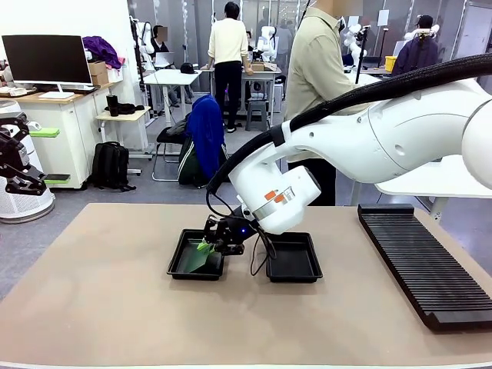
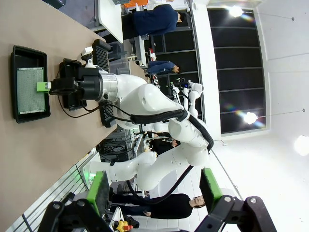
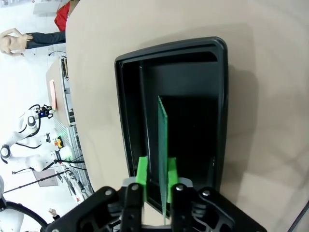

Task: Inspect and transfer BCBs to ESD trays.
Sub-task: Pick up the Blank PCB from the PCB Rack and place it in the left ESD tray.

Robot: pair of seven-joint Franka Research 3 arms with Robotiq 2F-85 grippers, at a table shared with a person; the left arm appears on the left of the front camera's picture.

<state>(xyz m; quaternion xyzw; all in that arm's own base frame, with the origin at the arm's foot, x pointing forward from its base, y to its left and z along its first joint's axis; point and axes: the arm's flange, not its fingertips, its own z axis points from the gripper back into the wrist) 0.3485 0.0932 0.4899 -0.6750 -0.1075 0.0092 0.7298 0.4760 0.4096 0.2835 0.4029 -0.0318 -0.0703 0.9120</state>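
A green BCB [image 1: 198, 257] leans tilted in the left ESD tray [image 1: 178, 266], its near edge down on the tray floor. My right gripper [image 1: 211, 246] reaches across to it from the right. In the right wrist view the BCB [image 3: 162, 140] shows edge-on between the green pads [image 3: 142, 175]. It lies close to one pad, and a dark gap separates it from the other, so the jaws stand slightly open. The left wrist view shows the same BCB [image 2: 30, 90] in the tray [image 2: 28, 53]. My left gripper [image 2: 154, 191] is wide open and holds nothing, parked at the far left [image 1: 17, 165].
The second ESD tray [image 1: 292, 260] sits just right of the first one. A long black ribbed rack [image 1: 423, 265] lies along the table's right side. A person [image 1: 315, 69] stands at the far side, behind my right arm. The near half of the table is bare except for the rack.
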